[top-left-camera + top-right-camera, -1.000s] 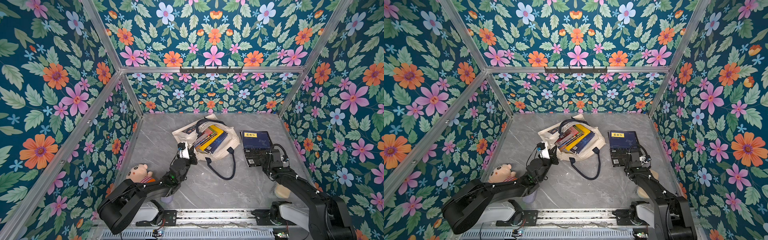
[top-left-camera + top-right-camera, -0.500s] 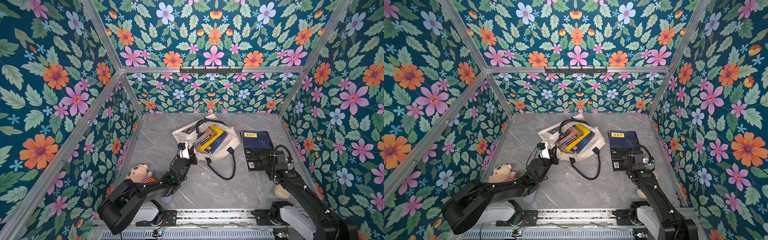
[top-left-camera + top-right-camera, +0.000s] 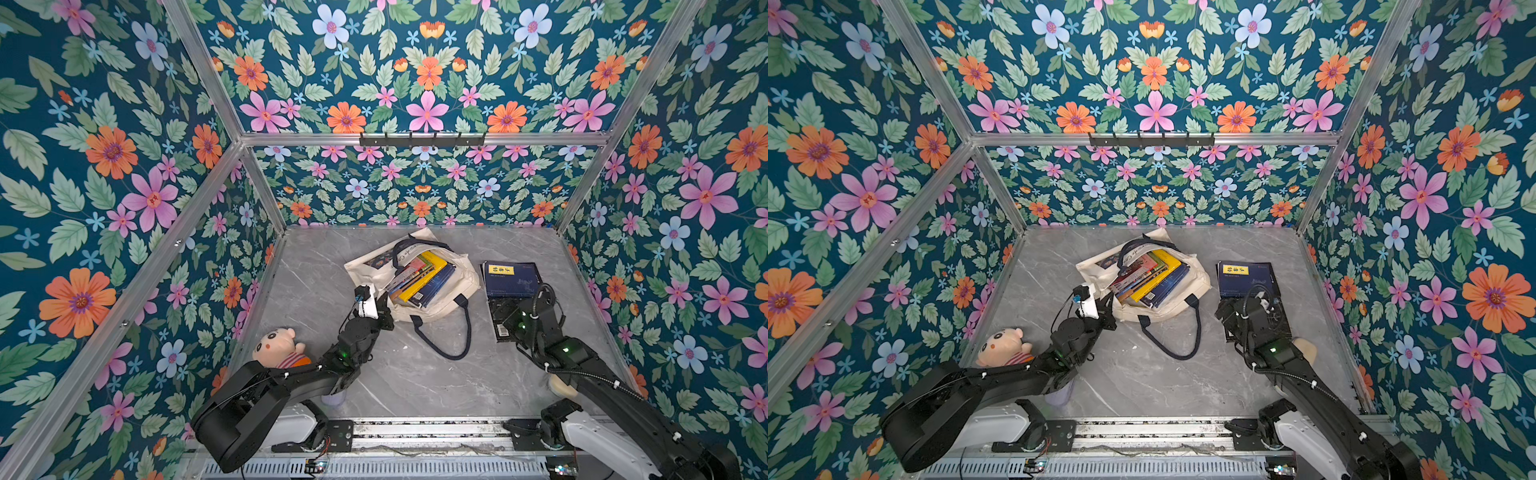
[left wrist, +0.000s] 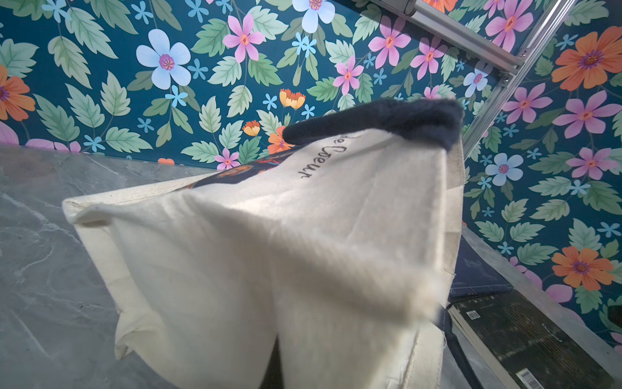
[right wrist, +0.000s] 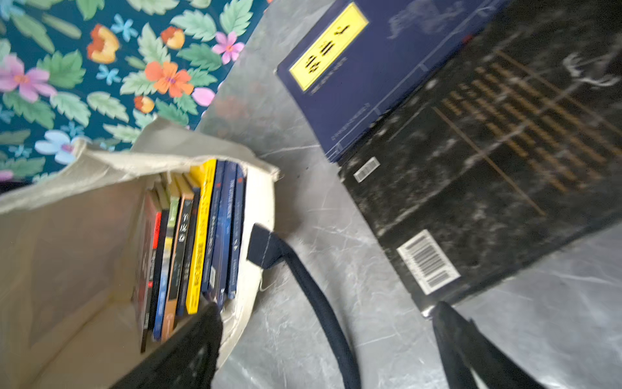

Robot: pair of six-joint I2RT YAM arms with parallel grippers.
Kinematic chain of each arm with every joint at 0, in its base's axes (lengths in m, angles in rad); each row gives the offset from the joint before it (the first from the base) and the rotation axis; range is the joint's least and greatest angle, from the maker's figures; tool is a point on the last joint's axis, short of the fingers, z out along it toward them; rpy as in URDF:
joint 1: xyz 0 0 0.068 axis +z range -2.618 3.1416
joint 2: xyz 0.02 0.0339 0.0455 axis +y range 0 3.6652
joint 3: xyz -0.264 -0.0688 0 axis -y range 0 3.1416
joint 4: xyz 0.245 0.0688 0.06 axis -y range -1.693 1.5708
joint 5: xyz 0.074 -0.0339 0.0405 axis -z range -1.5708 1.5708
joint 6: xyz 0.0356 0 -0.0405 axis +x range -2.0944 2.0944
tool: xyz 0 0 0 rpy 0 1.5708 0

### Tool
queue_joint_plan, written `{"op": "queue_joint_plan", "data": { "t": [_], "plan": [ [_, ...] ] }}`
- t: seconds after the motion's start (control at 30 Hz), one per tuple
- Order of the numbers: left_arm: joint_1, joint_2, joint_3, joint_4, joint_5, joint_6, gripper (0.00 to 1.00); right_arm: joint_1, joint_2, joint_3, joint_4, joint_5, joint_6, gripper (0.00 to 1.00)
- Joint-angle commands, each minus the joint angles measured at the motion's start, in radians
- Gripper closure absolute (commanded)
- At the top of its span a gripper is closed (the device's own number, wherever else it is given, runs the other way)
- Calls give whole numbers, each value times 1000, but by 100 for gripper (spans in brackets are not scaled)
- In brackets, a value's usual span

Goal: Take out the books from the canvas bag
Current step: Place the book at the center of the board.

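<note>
Grey marble tabletop [image 3: 415,382], centre frame. Left gripper [image 3: 380,305] clamped on canvas bag [image 3: 465,286] rim; books [image 3: 422,276] inside, just right of it. Right: navy book [image 3: 513,280], yellow Chinese-character label; barcoded black book [image 3: 505,320] under right gripper [image 5: 328,308], jaws apart.

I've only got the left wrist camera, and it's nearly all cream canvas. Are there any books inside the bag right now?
Observer: Yes. A row of books stands packed in the open mouth of the canvas bag, spines toward the opening.
Operator: What is my left gripper doing?
Observer: The left gripper is shut on the bag's rim, right beside those books.
Operator: And the right one?
Observer: The right gripper is open and empty, hovering beside the bag near a black book that lies outside it.
</note>
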Motion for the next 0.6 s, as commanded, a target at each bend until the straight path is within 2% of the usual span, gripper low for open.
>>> {"op": "queue_joint_plan", "data": {
  "t": [0.0,0.17,0.3,0.5,0.57],
  "plan": [
    [1,-12,-3,52,22,10,100,70,56,30,99,29,-49,5],
    [2,-15,-7,55,32,14,100,175,171,81,232,19,-78,11],
    [1,-15,-10,58,36,17,100,219,266,117,359,-28,-99,15],
    [1,-17,-15,68,44,18,100,270,420,219,442,-57,-123,16],
    [1,-23,-18,71,49,16,100,271,476,245,483,-82,-122,20]
  ]
}}
